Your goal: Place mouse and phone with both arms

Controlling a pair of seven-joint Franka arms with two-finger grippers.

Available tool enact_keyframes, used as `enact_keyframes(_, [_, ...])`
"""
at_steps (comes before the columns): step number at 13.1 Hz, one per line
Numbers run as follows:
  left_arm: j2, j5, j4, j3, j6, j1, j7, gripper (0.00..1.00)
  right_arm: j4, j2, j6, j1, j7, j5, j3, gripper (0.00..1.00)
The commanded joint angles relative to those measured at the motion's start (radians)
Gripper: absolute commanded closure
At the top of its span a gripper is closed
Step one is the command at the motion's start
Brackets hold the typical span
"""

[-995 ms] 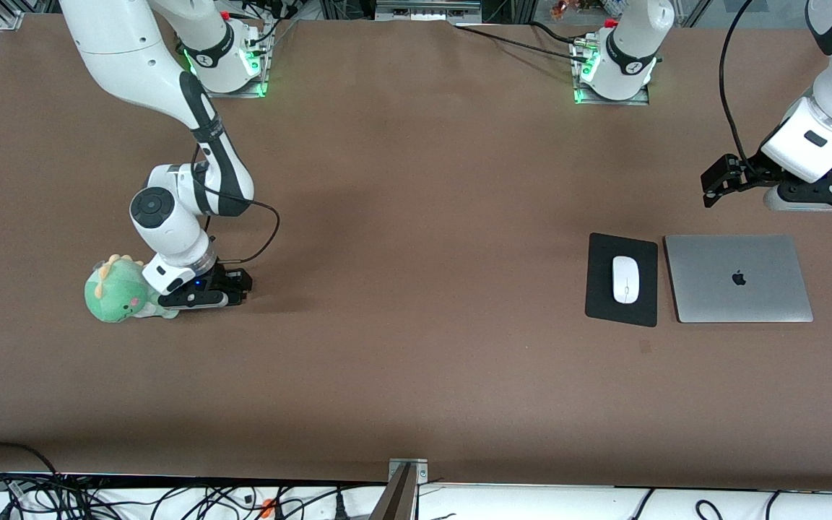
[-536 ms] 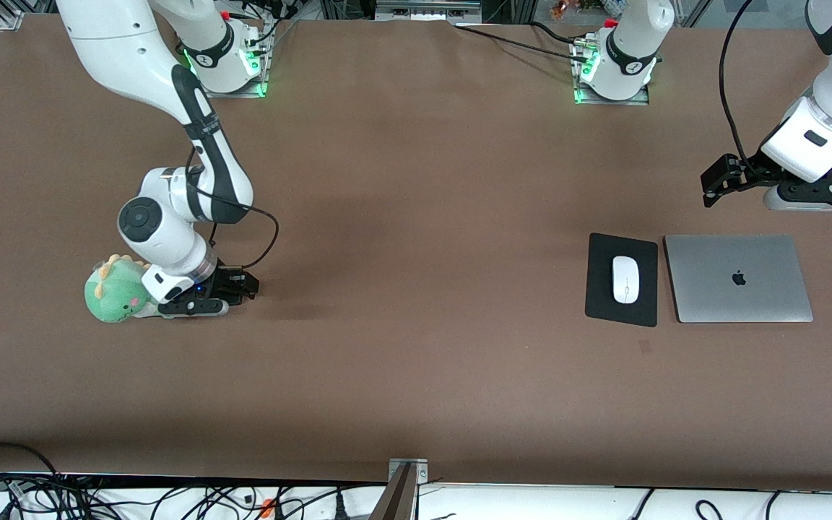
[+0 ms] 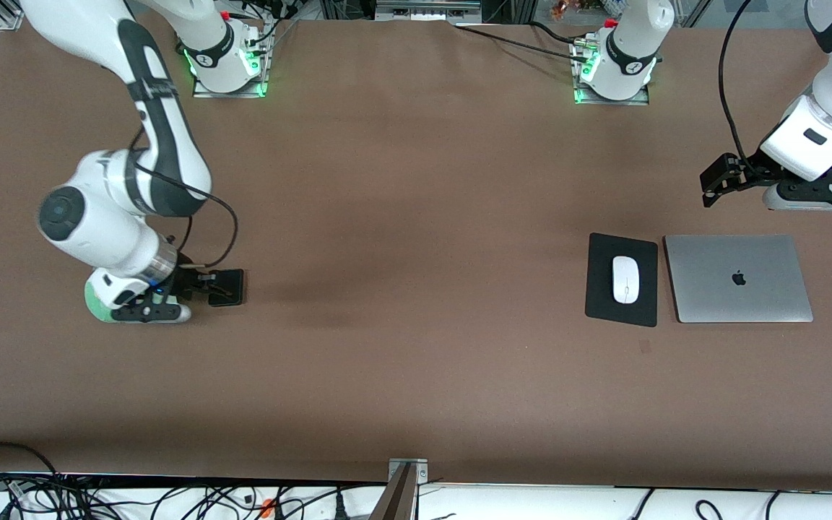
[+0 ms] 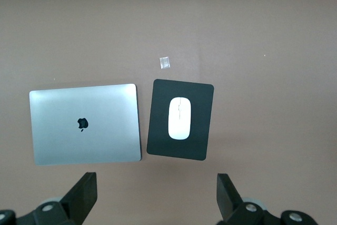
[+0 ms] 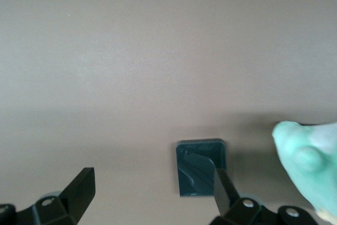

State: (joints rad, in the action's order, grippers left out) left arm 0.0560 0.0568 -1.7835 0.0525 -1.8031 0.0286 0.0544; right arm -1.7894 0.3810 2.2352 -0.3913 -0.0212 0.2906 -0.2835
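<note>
The white mouse [image 3: 625,279] lies on a black mouse pad [image 3: 622,314], also in the left wrist view [image 4: 179,118]. The black phone [image 3: 228,287] lies flat on the table toward the right arm's end, and shows in the right wrist view [image 5: 199,166]. My right gripper [image 3: 203,283] is open and empty, well above the table, with one finger [image 5: 225,188] over the phone's edge. My left gripper [image 3: 716,184] is open and empty and waits up in the air above the table, farther from the front camera than the laptop; its fingers [image 4: 84,196] frame bare table.
A closed silver laptop [image 3: 737,278] lies beside the mouse pad. A green plush toy [image 3: 97,302] sits beside the phone, mostly hidden under the right arm's wrist; it shows in the right wrist view [image 5: 308,162]. A small pale scrap [image 4: 165,62] lies near the pad.
The right arm has lifted and swung toward its end of the table. Its gripper has drawn back off the phone, which now lies uncovered, and it now hides most of the plush. The left arm has not moved.
</note>
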Motion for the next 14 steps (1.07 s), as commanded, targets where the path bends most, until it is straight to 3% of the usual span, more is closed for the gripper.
enact_keyframes(1, [0.005,-0.011,0.024,0.003,0.016,-0.004,0.002,0.0,-0.007,-0.108,-0.119,0.009,-0.029,0.006,-0.02,0.0])
enact_keyframes(4, [0.007,-0.011,0.036,0.001,0.025,-0.01,-0.005,0.0,0.027,-0.214,-0.326,0.011,-0.016,-0.111,-0.048,0.0])
enact_keyframes(6, [0.007,-0.011,0.058,0.003,0.091,-0.01,-0.01,0.0,0.111,-0.24,-0.475,0.066,-0.009,-0.184,-0.025,0.0])
enact_keyframes(7, [0.005,-0.011,0.067,0.003,0.122,-0.01,-0.011,0.0,0.148,-0.24,-0.538,0.122,-0.008,-0.194,0.021,0.0])
enact_keyframes(10, [0.004,-0.011,0.067,0.003,0.139,-0.01,-0.013,0.0,0.177,-0.298,-0.598,0.259,-0.006,-0.252,0.165,0.0])
enact_keyframes(14, [0.004,-0.011,0.067,0.004,0.14,-0.009,-0.013,0.0,0.208,-0.31,-0.614,0.281,-0.016,-0.255,0.173,0.0])
